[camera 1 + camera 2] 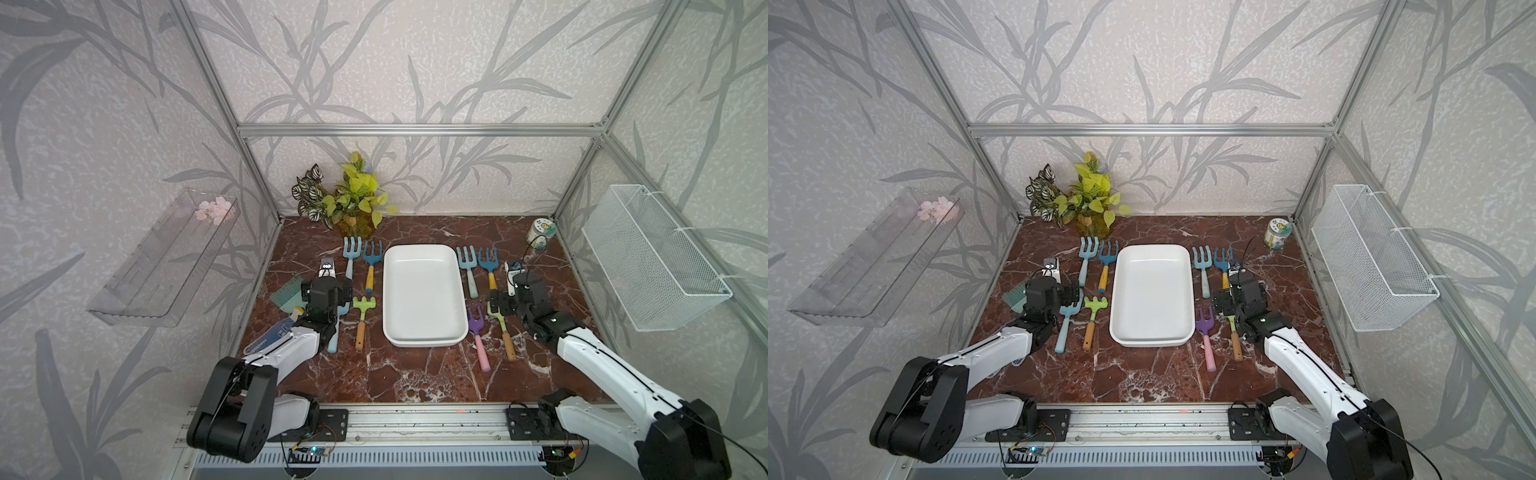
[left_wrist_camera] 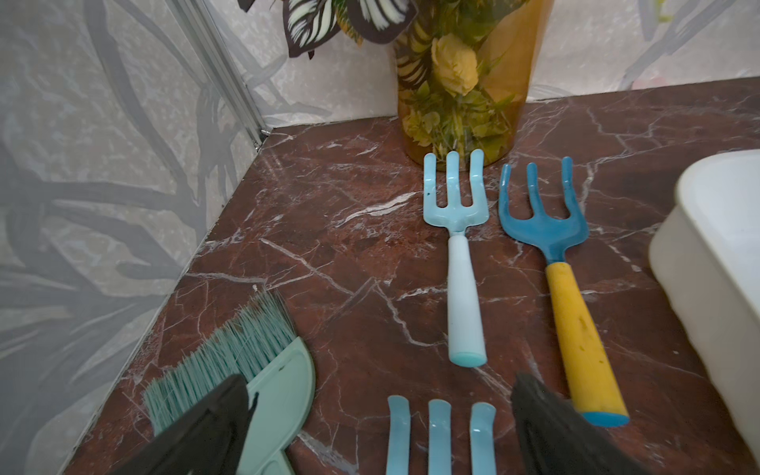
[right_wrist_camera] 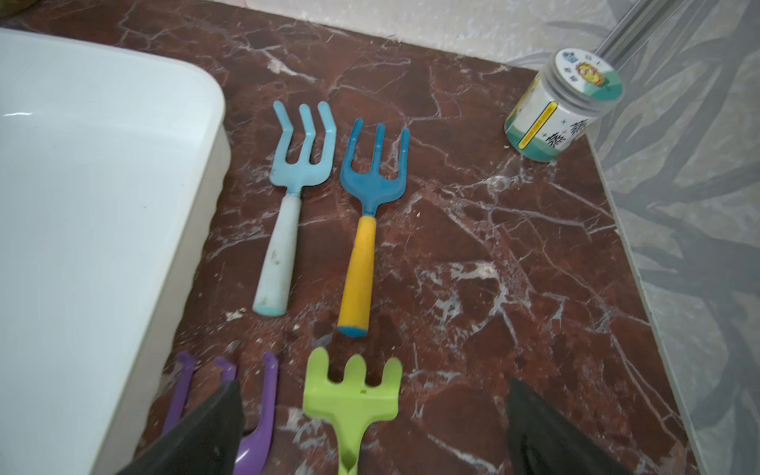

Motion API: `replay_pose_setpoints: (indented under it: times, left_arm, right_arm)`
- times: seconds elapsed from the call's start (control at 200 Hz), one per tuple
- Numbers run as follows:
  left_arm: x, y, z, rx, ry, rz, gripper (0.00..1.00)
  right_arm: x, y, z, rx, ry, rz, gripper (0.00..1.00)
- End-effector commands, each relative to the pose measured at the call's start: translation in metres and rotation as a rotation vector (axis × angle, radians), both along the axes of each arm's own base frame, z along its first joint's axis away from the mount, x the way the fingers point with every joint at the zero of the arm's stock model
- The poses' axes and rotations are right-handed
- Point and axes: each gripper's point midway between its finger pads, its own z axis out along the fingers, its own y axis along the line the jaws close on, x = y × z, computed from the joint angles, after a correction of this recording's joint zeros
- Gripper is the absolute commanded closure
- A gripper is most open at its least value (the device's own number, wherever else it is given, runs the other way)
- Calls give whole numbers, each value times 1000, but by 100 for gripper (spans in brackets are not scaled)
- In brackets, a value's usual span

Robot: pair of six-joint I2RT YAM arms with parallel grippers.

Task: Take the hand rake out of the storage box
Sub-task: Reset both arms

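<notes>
- In the middle of the counter (image 1: 415, 374) sits the white storage box (image 1: 424, 295).
- To its right, past a purple rake (image 3: 263, 407), the green hand rake (image 3: 351, 395) lies on the counter.
- Over its head, the right claw (image 3: 372, 382) is spread wide, gripping nothing.
- The left claw (image 2: 380, 378) gapes above a light-blue rake (image 2: 440, 436).

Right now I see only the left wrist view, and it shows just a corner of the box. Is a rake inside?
Observer: No; in a top view the box is empty, all white floor.
Operator: Where is the right gripper?
Observer: The right gripper hangs open over a green rake lying on the table right of the box.
Operator: Anything else there?
Observer: A jar stands in the far right corner.
</notes>
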Motion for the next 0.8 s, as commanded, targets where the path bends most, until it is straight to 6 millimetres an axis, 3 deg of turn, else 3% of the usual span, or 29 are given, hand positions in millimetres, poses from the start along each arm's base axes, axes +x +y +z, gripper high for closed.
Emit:
replay_pose_setpoints:
  times: [0.0, 0.16, 0.27, 0.395, 0.58, 0.795]
  left_arm:
    - [14, 13, 11, 42, -80, 26, 0]
    - [18, 28, -10, -25, -100, 45, 0]
    - [18, 40, -17, -102, -89, 57, 0]
    - [23, 40, -29, -123, -82, 37, 0]
    - [22, 37, -30, -126, -67, 15, 0]
    - [22, 36, -30, -121, -70, 14, 0]
  right_arm:
    - [41, -14, 27, -7, -228, -17, 1]
    - [59, -31, 6, -3, -352, -19, 1]
    - [63, -40, -18, 66, -295, -40, 1]
    - [69, -42, -35, 84, -334, -41, 1]
    - [65, -40, -45, 87, -354, -26, 1]
    - [64, -37, -43, 88, -368, -5, 1]
